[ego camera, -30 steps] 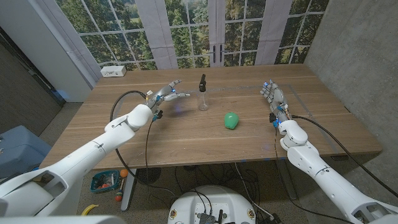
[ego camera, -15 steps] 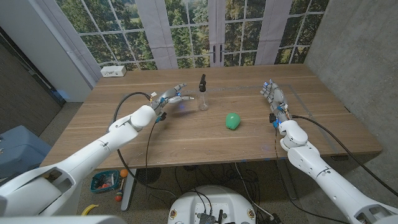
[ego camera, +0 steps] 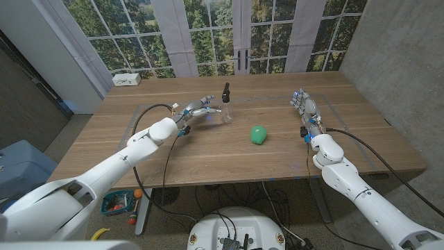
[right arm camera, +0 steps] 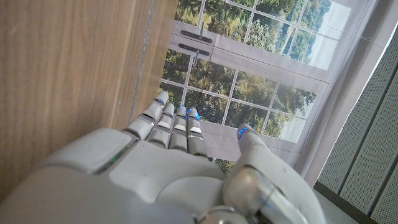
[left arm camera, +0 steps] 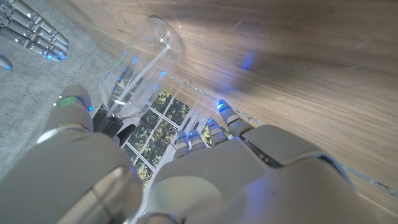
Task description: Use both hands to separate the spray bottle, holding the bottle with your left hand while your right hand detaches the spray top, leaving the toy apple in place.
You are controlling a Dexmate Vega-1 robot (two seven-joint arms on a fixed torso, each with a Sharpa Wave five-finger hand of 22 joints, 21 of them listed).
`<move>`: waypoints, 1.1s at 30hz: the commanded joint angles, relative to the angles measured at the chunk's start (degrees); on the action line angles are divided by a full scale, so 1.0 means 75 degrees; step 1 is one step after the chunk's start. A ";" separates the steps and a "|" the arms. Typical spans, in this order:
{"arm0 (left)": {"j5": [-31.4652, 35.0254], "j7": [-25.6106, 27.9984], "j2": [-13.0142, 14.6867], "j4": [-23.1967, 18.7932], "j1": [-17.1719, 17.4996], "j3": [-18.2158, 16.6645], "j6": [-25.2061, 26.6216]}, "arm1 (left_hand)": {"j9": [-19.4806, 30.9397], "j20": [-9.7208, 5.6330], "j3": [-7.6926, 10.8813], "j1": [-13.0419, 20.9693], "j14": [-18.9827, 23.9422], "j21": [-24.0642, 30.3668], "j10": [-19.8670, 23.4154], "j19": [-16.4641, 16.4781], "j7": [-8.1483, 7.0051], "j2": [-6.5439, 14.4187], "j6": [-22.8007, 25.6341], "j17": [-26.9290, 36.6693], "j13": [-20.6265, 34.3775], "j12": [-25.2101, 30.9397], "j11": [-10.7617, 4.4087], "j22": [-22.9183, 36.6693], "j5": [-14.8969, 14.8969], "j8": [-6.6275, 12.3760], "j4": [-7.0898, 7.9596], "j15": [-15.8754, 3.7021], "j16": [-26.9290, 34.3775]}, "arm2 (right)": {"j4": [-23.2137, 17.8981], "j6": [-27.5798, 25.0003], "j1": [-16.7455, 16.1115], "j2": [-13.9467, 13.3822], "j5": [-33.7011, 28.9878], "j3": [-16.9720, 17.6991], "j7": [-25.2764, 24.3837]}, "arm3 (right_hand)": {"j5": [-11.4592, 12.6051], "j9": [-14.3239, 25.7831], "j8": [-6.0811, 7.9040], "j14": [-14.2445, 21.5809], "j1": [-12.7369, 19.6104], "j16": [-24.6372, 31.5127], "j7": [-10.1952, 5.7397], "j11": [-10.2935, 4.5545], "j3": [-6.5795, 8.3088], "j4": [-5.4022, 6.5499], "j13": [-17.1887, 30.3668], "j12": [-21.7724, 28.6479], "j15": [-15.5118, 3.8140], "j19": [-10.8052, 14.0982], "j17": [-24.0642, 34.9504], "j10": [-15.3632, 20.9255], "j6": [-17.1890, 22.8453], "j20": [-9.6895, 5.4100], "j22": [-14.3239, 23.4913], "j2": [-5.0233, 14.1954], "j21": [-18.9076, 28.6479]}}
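Note:
A clear spray bottle (ego camera: 226, 110) with a black spray top (ego camera: 225, 91) stands upright at the middle of the table's far half. My left hand (ego camera: 202, 107) is open just to its left, fingers spread toward it, a small gap between them. In the left wrist view the clear bottle (left arm camera: 144, 60) stands close in front of that hand's fingers (left arm camera: 214, 127), with nothing held. A green toy apple (ego camera: 259, 135) sits to the right of the bottle, nearer me. My right hand (ego camera: 306, 109) stands open near the table's right side, far from both.
A white box (ego camera: 127, 79) lies at the wooden table's (ego camera: 208, 149) far left corner. Windows and a door run behind the far edge. Bare wood lies between the apple and my right hand.
My left hand has moved right, closing most of the gap to the bottle. The right hand, bottle and apple have stayed put.

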 commanded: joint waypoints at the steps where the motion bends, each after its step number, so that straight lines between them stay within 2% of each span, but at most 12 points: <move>1: -0.0587 -0.0816 -0.0547 0.1054 -0.0450 0.0155 -0.0688 | 0.0031 -0.0311 -0.0067 0.0148 0.0109 0.0004 0.0101 0.0125 -0.0003 -0.0010 0.0050 0.0020 0.0008 0.0059 -0.0007 0.0027 0.0064 0.0006 0.0005 -0.0557 0.0043 | -0.0299 -0.0139 -0.0146 -0.0114 -0.0108 0.0039 -0.0171 | -0.0014 0.0041 0.0058 0.0057 -0.0082 0.0039 -0.0007 0.0011 0.0021 -0.0068 0.0017 0.0063 0.0037 0.0020 0.0001 0.0059 0.0049 0.0055 0.0009 -0.0012 -0.0022; 13: -0.0761 -0.1347 -0.1091 0.2156 -0.0958 0.0394 -0.1172 | 0.0035 -0.0244 -0.0193 0.0346 0.0229 -0.0057 0.0271 0.0211 0.0093 0.0081 0.0145 0.0019 0.0013 0.0086 0.0084 0.0036 0.0108 0.0009 0.0029 -0.0492 0.0013 | -0.0397 -0.0260 -0.0175 -0.0156 -0.0124 0.0048 -0.0220 | -0.0013 0.0042 0.0063 0.0060 -0.0113 0.0034 -0.0001 0.0036 0.0006 -0.0110 0.0000 0.0065 0.0047 0.0036 -0.0022 0.0079 0.0082 0.0065 0.0010 -0.0007 -0.0059; 19: -0.0801 -0.1547 -0.1376 0.2750 -0.1227 0.0515 -0.1324 | 0.0048 -0.0203 -0.0197 0.0684 0.0509 -0.0085 0.0473 0.0408 0.0208 0.0291 0.0401 0.0020 0.0023 0.0120 0.0205 0.0045 0.0140 0.0071 0.0057 -0.0485 0.0034 | -0.0447 -0.0306 -0.0190 -0.0166 -0.0157 0.0056 -0.0287 | -0.0012 0.0043 0.0068 0.0062 -0.0132 0.0031 0.0015 0.0054 -0.0002 -0.0134 -0.0009 0.0084 0.0046 0.0044 -0.0036 0.0135 0.0108 0.0076 0.0011 0.0000 -0.0084; 21: -0.0820 -0.1661 -0.1466 0.2957 -0.1328 0.0564 -0.1369 | 0.0059 -0.0181 -0.0141 0.0956 0.0684 -0.0112 0.0654 0.0522 0.0225 0.0464 0.0631 0.0020 0.0031 0.0153 0.0194 0.0050 0.0120 0.0136 0.0074 -0.0521 0.0038 | -0.0455 -0.0316 -0.0192 -0.0162 -0.0155 0.0059 -0.0299 | -0.0012 0.0043 0.0071 0.0055 -0.0137 0.0028 0.0011 0.0029 -0.0003 -0.0141 -0.0012 0.0081 0.0046 0.0045 -0.0040 0.0129 0.0117 0.0072 0.0011 0.0003 -0.0092; 23: -0.0830 -0.1728 -0.1531 0.3095 -0.1399 0.0601 -0.1379 | 0.0075 -0.0148 -0.0015 0.1470 0.1104 -0.0151 0.1093 0.0759 0.0239 0.0740 0.0893 0.0018 0.0051 0.0243 0.0164 0.0056 -0.0043 0.0192 0.0073 -0.0630 0.0075 | -0.0455 -0.0309 -0.0189 -0.0150 -0.0176 0.0058 -0.0328 | -0.0012 0.0044 0.0072 0.0056 -0.0142 0.0027 0.0006 0.0028 -0.0005 -0.0146 -0.0014 0.0083 0.0045 0.0047 -0.0043 0.0138 0.0125 0.0074 0.0011 0.0004 -0.0097; 26: -0.0852 -0.1847 -0.1620 0.3300 -0.1500 0.0654 -0.1400 | 0.0089 -0.0099 0.0159 0.2046 0.1699 -0.0159 0.1532 0.1130 0.0307 0.1040 0.1262 0.0016 0.0071 0.0300 0.0138 0.0066 -0.0467 0.0268 0.0049 -0.0789 0.0120 | -0.0453 -0.0325 -0.0175 -0.0142 -0.0198 0.0051 -0.0353 | -0.0012 0.0044 0.0072 0.0056 -0.0150 0.0026 0.0001 0.0025 -0.0008 -0.0155 -0.0017 0.0081 0.0054 0.0046 -0.0048 0.0136 0.0130 0.0078 0.0012 0.0007 -0.0109; 29: -0.0947 -0.2020 -0.1774 0.3656 -0.1620 0.0680 -0.1486 | 0.0108 0.0061 0.0407 0.2700 0.2347 -0.0177 0.2201 0.1491 0.0164 0.1294 0.1942 0.0015 0.0095 0.0412 0.0018 0.0081 -0.1021 0.0439 -0.0017 -0.0916 0.0142 | -0.0439 -0.0332 -0.0158 -0.0122 -0.0202 0.0048 -0.0372 | -0.0012 0.0045 0.0073 0.0057 -0.0159 0.0025 -0.0008 0.0036 -0.0010 -0.0164 -0.0020 0.0087 0.0057 0.0050 -0.0054 0.0155 0.0138 0.0080 0.0012 0.0010 -0.0119; 30: -0.1003 -0.2102 -0.1835 0.3794 -0.1664 0.0678 -0.1519 | 0.0117 0.0140 0.0497 0.2884 0.2467 -0.0189 0.2393 0.1552 0.0155 0.1425 0.2114 0.0020 0.0102 0.0443 0.0043 0.0090 -0.1152 0.0476 -0.0010 -0.0919 0.0130 | -0.0429 -0.0340 -0.0145 -0.0109 -0.0196 0.0047 -0.0378 | -0.0012 0.0045 0.0074 0.0055 -0.0161 0.0024 -0.0012 0.0033 -0.0011 -0.0166 -0.0021 0.0086 0.0050 0.0051 -0.0056 0.0155 0.0143 0.0083 0.0012 0.0011 -0.0121; 33: -0.1094 -0.2133 -0.1941 0.3980 -0.1706 0.0658 -0.1573 | 0.0180 0.0315 0.0736 0.3365 0.3070 -0.0204 0.3498 0.1804 0.0174 0.1909 0.3130 0.0037 0.0150 0.0698 -0.0184 0.0117 -0.1512 0.0773 0.0032 -0.1071 0.0179 | -0.0395 -0.0360 -0.0107 -0.0093 -0.0209 0.0030 -0.0383 | -0.0011 0.0045 0.0076 0.0057 -0.0167 0.0024 -0.0020 0.0043 -0.0013 -0.0173 -0.0024 0.0085 0.0055 0.0053 -0.0060 0.0155 0.0151 0.0084 0.0012 0.0013 -0.0130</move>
